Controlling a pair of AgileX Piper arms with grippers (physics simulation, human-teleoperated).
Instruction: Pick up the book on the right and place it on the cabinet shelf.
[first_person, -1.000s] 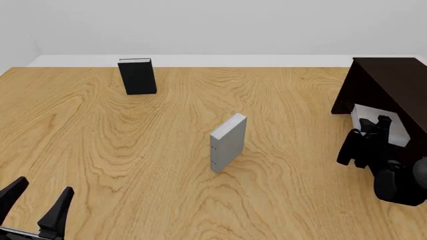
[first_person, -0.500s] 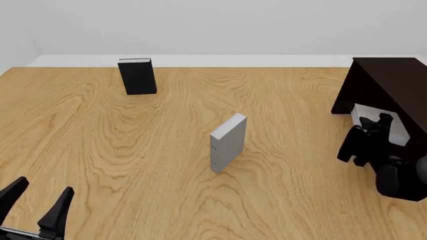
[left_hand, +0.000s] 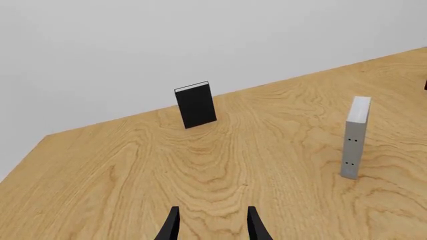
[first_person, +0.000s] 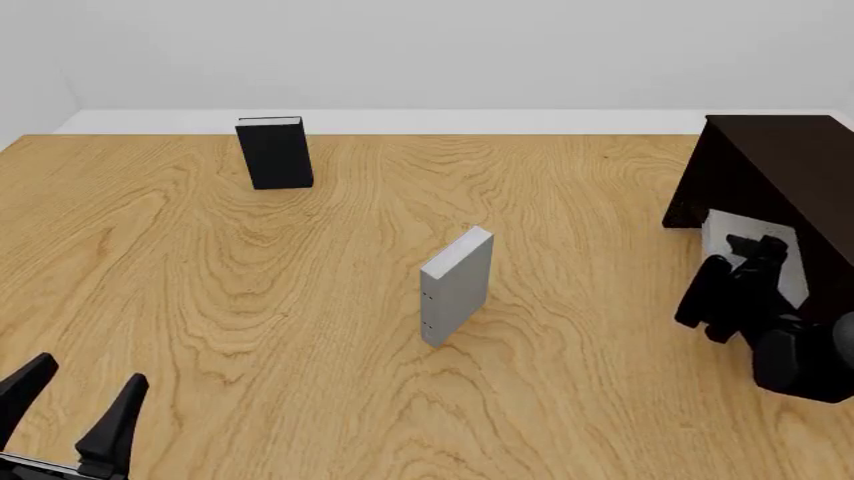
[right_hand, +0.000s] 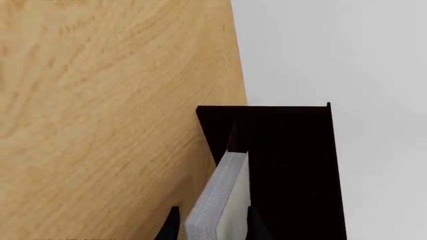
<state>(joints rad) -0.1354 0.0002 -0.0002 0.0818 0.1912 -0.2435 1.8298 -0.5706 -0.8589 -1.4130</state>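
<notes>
The right gripper (first_person: 750, 252) has edged the book (first_person: 787, 262) rightward in the cabinet opening.

My right gripper (first_person: 750, 258) was extended forward at the table's right side, fingers open around a slab; my left gripper (first_person: 74, 400) rested low, fingers spread, empty.

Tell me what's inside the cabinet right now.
The light grey book stands in the cabinet opening, with the right tool around its near end. In the front view the arm covers part of the book; the dark interior behind it cannot be made out.
</notes>
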